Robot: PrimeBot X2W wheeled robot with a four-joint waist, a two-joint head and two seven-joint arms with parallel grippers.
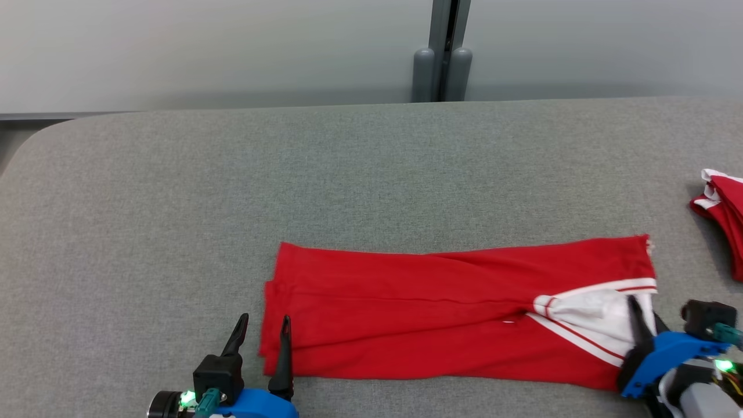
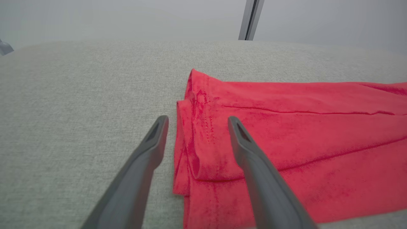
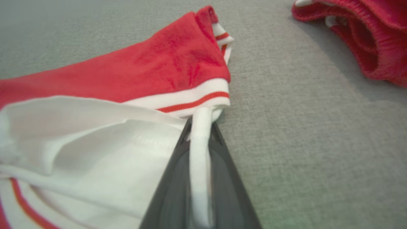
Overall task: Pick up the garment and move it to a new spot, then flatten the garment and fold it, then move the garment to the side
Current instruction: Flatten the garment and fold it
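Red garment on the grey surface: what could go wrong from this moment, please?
1. The right gripper pinches just the thin white trim of the red garment, so the cloth may slip out when lifted.
2. The left gripper is open and straddles the folded hem, so it may catch only some of the layers.

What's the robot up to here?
The robot is folding a red garment, which lies as a long folded strip on the grey table. Its right gripper is shut on the strip's white-trimmed right end. Its left gripper is open at the left end, one finger over cloth, one over table, gripping nothing. A second red garment sits far right.
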